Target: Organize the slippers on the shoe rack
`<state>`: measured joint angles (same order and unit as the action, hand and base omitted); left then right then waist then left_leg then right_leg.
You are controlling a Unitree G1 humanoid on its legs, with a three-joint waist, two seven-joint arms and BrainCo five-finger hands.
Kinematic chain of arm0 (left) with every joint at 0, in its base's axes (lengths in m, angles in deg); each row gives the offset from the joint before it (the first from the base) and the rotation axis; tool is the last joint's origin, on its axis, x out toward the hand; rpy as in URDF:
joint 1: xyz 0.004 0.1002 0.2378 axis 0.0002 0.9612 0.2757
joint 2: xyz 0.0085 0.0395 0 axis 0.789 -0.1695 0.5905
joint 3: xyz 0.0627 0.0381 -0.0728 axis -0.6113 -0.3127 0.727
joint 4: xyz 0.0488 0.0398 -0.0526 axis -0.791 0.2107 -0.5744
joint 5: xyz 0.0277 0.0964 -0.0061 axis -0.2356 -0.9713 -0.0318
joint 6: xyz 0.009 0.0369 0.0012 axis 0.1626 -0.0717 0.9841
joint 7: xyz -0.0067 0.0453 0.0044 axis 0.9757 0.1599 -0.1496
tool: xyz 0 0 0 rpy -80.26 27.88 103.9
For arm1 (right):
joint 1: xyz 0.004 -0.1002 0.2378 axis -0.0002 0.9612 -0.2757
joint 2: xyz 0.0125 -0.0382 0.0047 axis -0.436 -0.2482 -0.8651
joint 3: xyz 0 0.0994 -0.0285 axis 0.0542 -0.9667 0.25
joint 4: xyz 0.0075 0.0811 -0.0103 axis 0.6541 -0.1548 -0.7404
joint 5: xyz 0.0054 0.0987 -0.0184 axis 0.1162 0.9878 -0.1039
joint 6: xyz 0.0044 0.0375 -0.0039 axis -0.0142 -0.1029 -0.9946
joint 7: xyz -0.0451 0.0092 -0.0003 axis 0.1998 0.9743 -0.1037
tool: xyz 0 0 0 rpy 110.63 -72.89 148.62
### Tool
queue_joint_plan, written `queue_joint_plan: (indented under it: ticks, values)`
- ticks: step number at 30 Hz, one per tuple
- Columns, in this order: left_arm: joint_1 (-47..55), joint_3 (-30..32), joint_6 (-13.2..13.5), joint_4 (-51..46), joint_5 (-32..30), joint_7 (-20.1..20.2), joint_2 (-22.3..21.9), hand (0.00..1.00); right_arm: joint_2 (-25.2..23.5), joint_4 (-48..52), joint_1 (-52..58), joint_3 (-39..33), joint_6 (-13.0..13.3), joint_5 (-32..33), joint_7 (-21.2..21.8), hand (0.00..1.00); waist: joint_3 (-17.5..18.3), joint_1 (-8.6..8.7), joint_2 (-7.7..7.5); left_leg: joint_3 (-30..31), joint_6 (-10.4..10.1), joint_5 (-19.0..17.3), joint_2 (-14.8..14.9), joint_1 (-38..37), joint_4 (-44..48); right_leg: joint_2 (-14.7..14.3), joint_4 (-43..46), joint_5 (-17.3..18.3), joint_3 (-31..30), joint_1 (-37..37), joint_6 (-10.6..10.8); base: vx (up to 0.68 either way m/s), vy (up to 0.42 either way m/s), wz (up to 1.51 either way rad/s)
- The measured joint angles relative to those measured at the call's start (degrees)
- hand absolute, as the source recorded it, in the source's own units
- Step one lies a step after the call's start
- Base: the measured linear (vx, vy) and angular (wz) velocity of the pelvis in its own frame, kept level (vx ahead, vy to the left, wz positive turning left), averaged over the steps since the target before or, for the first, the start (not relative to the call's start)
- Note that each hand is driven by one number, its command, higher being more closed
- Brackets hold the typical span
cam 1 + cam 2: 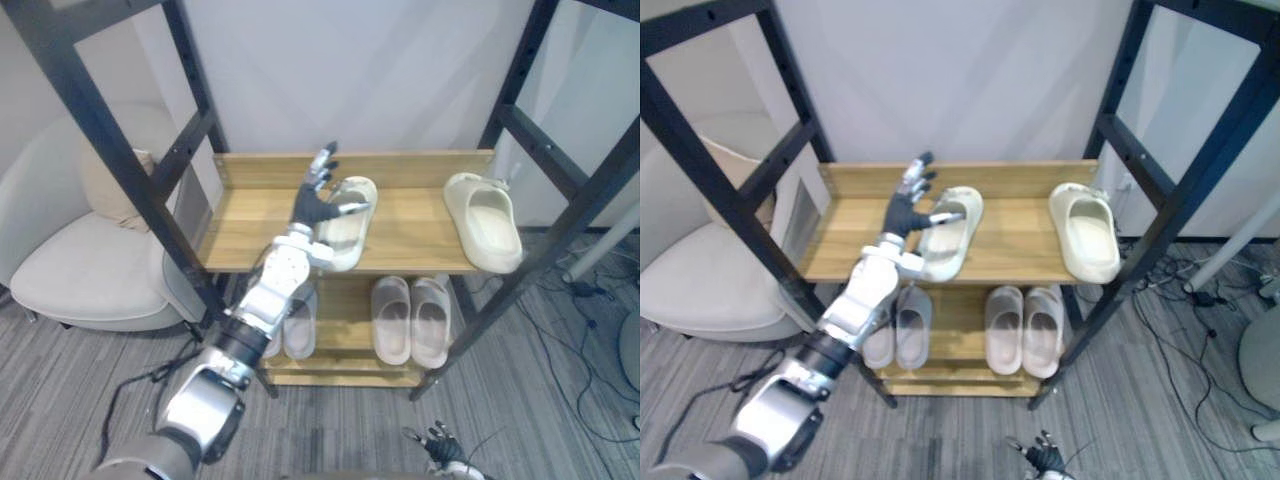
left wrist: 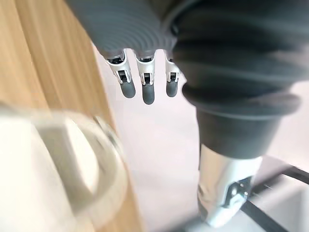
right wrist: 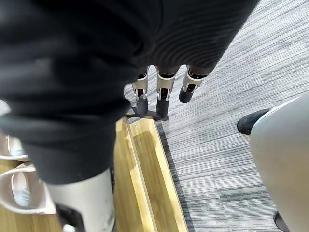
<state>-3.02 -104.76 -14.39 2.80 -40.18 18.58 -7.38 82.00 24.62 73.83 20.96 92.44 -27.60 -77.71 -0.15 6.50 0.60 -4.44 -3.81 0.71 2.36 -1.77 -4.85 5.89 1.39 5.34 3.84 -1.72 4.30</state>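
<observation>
At the left of the frame, a pale armchair is seen beside the shoe rack. At the centre, the left hand is raised over the upper shelf. Its fingers are held straight and fanned apart, and nothing is grasped. Its thumb is stretched rightwards over a cream slipper, which lies just right of the palm; whether contact is made cannot be told. Further right, a second cream slipper is set well apart at the shelf's right end. On the lower shelf, a grey pair and a pale pair are placed side by side. At the bottom, right of centre, the right hand is hung over the carpet, its fingers loosely straight and empty.
</observation>
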Motion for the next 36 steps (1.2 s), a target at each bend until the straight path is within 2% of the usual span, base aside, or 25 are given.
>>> queue_joint_plan:
  ticks: [7, 14, 19, 36]
  values:
    - [-3.1, 0.1, -1.3, 4.4, -3.6, -0.1, 5.2, 0.0, -0.3, 0.0, 0.1, -2.0, 0.1, -0.8, 1.1, 0.0, -0.1, 0.6, -0.08, 0.0, 0.0, 0.0, -0.1, 0.3, -0.1, 0.1, -0.9, -0.4, -0.1, 0.0, 0.0, 0.0, 0.001, -0.01]
    - [-4.0, 0.6, -2.2, 6.9, -8.0, 0.9, 6.2, 0.0, -0.1, 0.2, -0.1, -2.1, 0.6, -0.7, 1.2, 0.0, -0.7, 0.99, 0.42, -1.2, 0.0, 0.0, -0.3, 0.9, -0.4, 0.1, -2.5, -1.7, -1.2, 0.6, 0.0, -0.01, 0.007, -0.09]
    - [-5.9, 0.5, -2.4, 9.0, -8.1, 0.9, 6.6, 0.0, 0.0, 1.3, -0.1, -2.1, 0.7, -0.7, 1.2, 0.0, -1.8, 1.22, 0.75, -1.1, 0.0, 0.0, -0.3, 1.0, -0.5, 0.1, -2.7, -1.8, -1.1, 0.7, 0.0, 0.0, 0.0, 0.0]
    - [-10.7, -0.8, -3.4, 12.5, -10.2, 0.8, 5.4, 0.0, 0.0, 2.1, -0.2, -2.9, 1.2, -0.7, 1.2, 0.0, -2.6, 2.67, 1.69, -1.2, 0.0, 0.0, -0.4, 1.0, -0.8, 0.2, -3.0, -1.9, -1.2, 0.7, -0.1, 0.0, 0.0, 0.0]
